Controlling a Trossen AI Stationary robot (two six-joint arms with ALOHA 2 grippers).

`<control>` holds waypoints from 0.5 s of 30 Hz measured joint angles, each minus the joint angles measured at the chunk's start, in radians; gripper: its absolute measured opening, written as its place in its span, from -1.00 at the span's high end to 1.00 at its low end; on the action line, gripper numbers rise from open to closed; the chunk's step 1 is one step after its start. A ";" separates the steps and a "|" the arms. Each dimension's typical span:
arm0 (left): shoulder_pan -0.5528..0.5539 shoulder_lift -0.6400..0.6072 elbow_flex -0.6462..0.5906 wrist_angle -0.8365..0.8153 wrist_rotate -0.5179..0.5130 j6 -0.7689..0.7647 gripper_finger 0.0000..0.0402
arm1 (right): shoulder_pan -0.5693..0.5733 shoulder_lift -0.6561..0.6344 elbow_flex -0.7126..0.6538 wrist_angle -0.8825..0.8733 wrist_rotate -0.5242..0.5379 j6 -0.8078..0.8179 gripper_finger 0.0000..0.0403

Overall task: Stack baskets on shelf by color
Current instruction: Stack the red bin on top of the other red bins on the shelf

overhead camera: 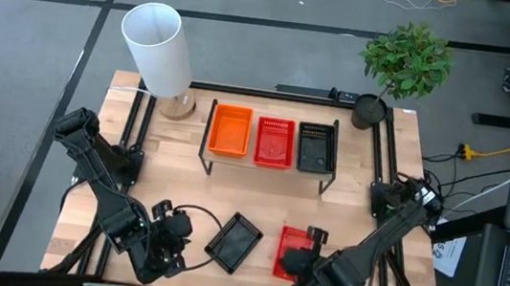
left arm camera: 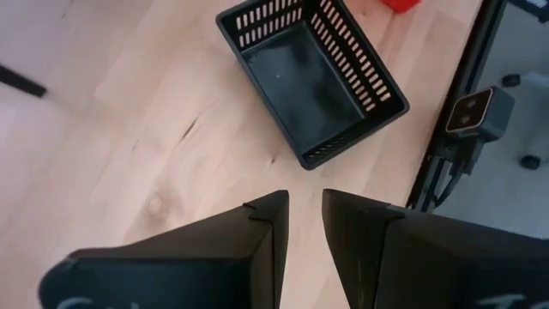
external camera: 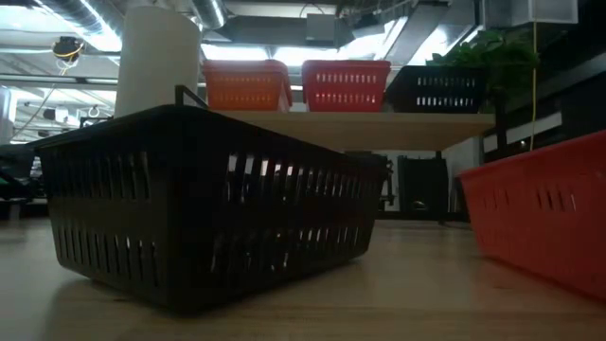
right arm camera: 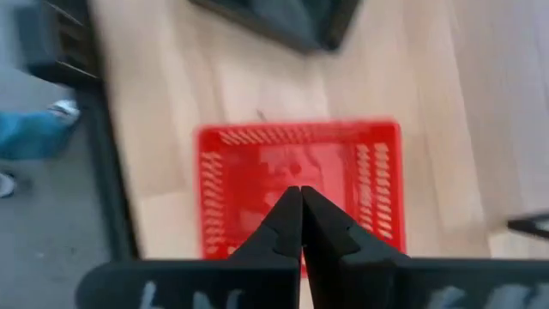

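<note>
On the shelf (overhead camera: 266,170) at the back of the table (overhead camera: 180,211), three baskets sit side by side: an orange basket (overhead camera: 230,130), a red basket (overhead camera: 274,141) and a black basket (overhead camera: 316,146), each apart from its neighbour by a narrow gap. Two more lie on the bare wood near the front edge: a loose black basket (overhead camera: 233,242), turned at an angle, and a loose red basket (overhead camera: 293,250) just beside it. The left gripper (overhead camera: 175,233) hangs near the loose black basket without touching it, its fingers (left arm camera: 257,240) parted by a narrow gap with nothing between them. The right gripper (right arm camera: 301,206) hovers over the loose red basket with its fingers pressed together, holding nothing. Around the work stand a white cylindrical lamp (overhead camera: 158,50) on a round wooden base at the back left corner and a potted plant (overhead camera: 404,62) at the back right, both clear of the shelf. A black metal frame (overhead camera: 379,167) runs along the table's sides.
</note>
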 joint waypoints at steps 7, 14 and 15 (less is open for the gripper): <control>0.000 0.000 0.000 0.000 -0.099 0.075 0.67 | 0.022 0.000 0.078 0.059 0.098 -0.121 0.99; 0.002 0.000 0.000 0.000 -0.117 0.076 0.67 | 0.006 0.003 0.077 0.123 0.045 -0.183 0.81; 0.002 0.000 0.000 0.000 -0.117 0.076 0.67 | 0.003 0.003 0.077 0.145 0.022 -0.212 0.80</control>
